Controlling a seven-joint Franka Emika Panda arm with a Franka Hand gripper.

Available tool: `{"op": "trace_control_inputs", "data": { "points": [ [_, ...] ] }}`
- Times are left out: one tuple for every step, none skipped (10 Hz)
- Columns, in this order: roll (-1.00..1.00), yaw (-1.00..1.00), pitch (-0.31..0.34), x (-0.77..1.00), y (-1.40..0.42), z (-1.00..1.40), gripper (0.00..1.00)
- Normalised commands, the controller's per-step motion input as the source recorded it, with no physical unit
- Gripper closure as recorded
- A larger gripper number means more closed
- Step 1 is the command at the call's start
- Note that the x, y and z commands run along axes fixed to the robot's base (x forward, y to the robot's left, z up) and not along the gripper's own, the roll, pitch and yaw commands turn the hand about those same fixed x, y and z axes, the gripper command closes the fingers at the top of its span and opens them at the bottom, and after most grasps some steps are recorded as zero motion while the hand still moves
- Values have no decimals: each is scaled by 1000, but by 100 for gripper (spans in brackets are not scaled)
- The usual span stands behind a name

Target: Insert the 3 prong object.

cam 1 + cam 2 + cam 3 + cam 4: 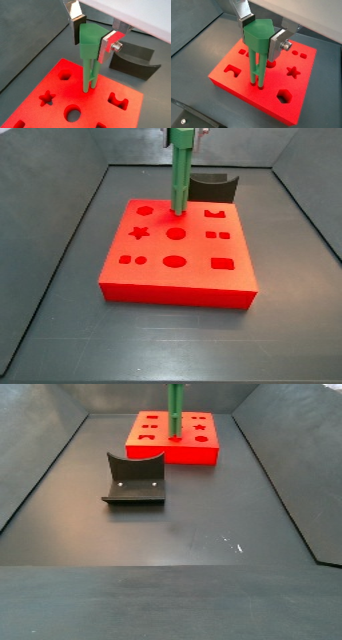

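Two flat silver fingers (112,42) with dark pads press on either side of the thick head of the 3 prong object (89,50), so the jaws of the gripper (93,35) are clenched on it and hold it upright. Directly below the jaws the green piece narrows into slim prongs that run straight down to the red block (60,97), and in both wrist views the prong tips meet the block's top face at a set of small holes; how deep they sit in those holes cannot be told. From the other wrist camera the gripper (261,35) shows the same grasp, with the 3 prong object (256,55) standing vertical over the red block (234,82), and shaped holes, among them a star, a hexagon and a notched square, lie around the point where the prongs land. In a side view the green bar (178,173) comes down from the upper edge of the picture, where little of the gripper shows, onto the rear half of the red block (181,288), beside a round hole. A dark grey curved-top block (211,186) stands on the dark surface (80,343) just behind the red block, apart from the jaws and the held piece. In a side view the same grey block (135,480) lies well in front of the red block (174,446), with the green bar (175,409) rising from the block's top.
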Motion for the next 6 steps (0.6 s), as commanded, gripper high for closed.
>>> {"op": "trace_control_inputs", "data": {
  "points": [
    [21,-254,0,163,0,-111,100],
    [27,-160,0,0,37,-80,100],
    [0,-80,-13,-137,86,-23,100],
    [0,-31,-19,-129,43,0,100],
    [-4,0,-29,-160,46,0,100],
    [-17,0,-37,0,0,-3,100]
  ]
}}
